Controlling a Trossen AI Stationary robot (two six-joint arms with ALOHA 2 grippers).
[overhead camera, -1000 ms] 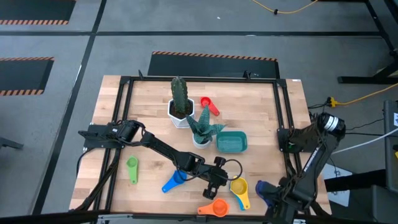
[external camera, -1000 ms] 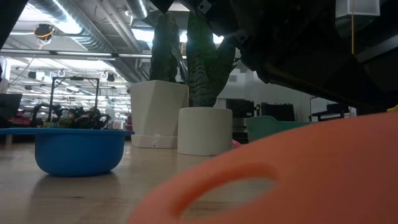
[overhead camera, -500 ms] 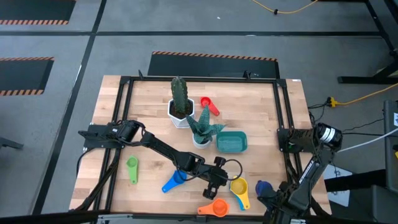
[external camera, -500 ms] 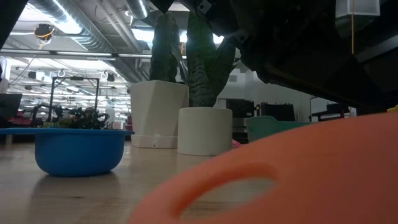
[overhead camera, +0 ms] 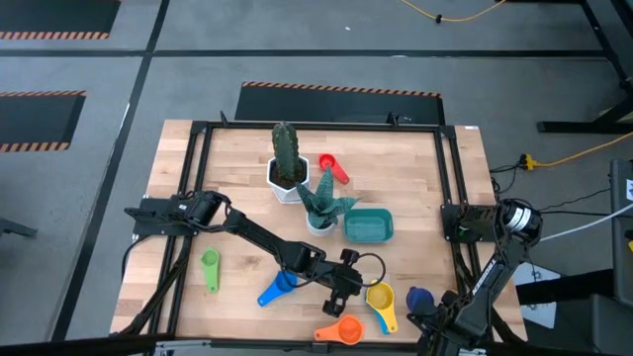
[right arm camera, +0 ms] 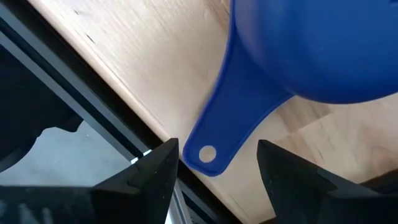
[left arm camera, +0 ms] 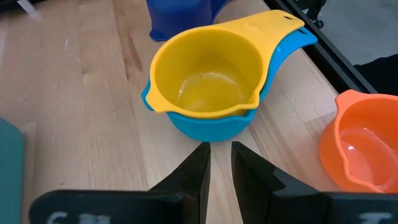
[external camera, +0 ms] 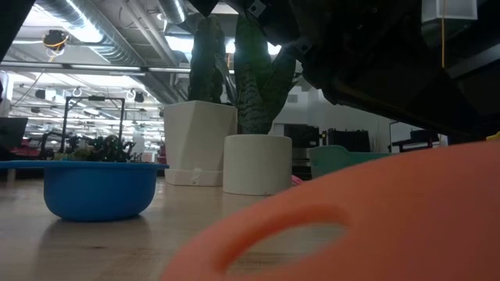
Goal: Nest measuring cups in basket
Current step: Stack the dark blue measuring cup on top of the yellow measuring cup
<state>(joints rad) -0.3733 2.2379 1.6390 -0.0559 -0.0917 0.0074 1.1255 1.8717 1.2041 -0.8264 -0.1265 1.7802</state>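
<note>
My left gripper [overhead camera: 348,285] hovers near the table's front, fingers [left arm camera: 219,163] nearly together and empty, just short of a yellow cup [left arm camera: 208,71] nested in a light-blue cup [left arm camera: 211,124]. My right gripper [right arm camera: 217,155] is open at the front right. Its fingers stand on either side of the dark-blue cup's handle [right arm camera: 233,118] without touching it, and the cup [overhead camera: 418,297] rests on the table. The orange [overhead camera: 341,331], blue [overhead camera: 277,288], green [overhead camera: 210,267] and red [overhead camera: 333,168] cups lie loose on the table. The teal basket [overhead camera: 368,225] stands at the centre.
A white hexagonal cactus pot [overhead camera: 287,178] and a round white plant pot [overhead camera: 319,220] stand left of the basket. A black frame rail [overhead camera: 455,257] runs along the table's right edge, close to my right gripper. In the low view the orange cup [external camera: 375,218] fills the foreground.
My right gripper has come down over the dark-blue cup's handle. The cup has stayed where it was.
</note>
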